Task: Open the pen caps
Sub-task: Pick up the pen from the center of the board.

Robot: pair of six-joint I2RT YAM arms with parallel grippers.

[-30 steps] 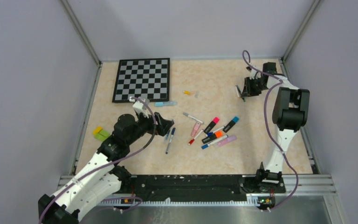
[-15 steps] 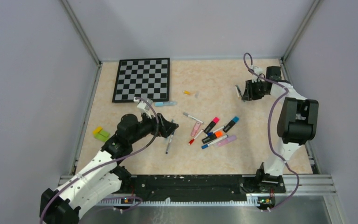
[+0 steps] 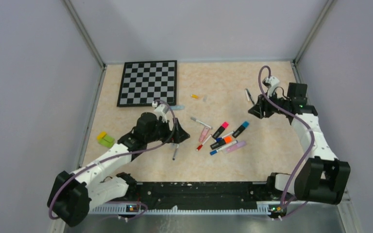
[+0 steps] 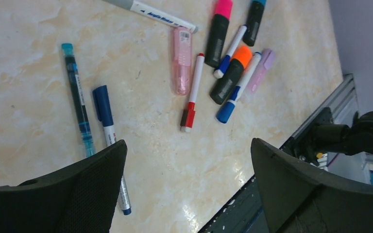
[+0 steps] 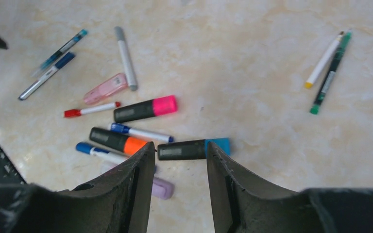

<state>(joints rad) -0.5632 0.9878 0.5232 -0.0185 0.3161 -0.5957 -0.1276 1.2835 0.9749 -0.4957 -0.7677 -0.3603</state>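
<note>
A cluster of capped pens and markers lies mid-table. My left gripper is open and empty, hovering just left of the cluster above a dark-blue-capped pen and a teal pen. In the left wrist view I see the red cap, orange cap, pink cap and lilac cap. My right gripper is open and empty, above the right side of the cluster. Between its fingers shows a black marker with a light blue cap.
A chessboard lies at the back left. A yellow-green block sits at the left edge. A loose yellow cap and a grey one lie behind the cluster. A yellow-tipped pen and a green pen lie at the back right.
My left gripper has come down over the two pens beside the cluster. My right gripper has swung from the back right corner toward the cluster, leaving the two pens behind.
</note>
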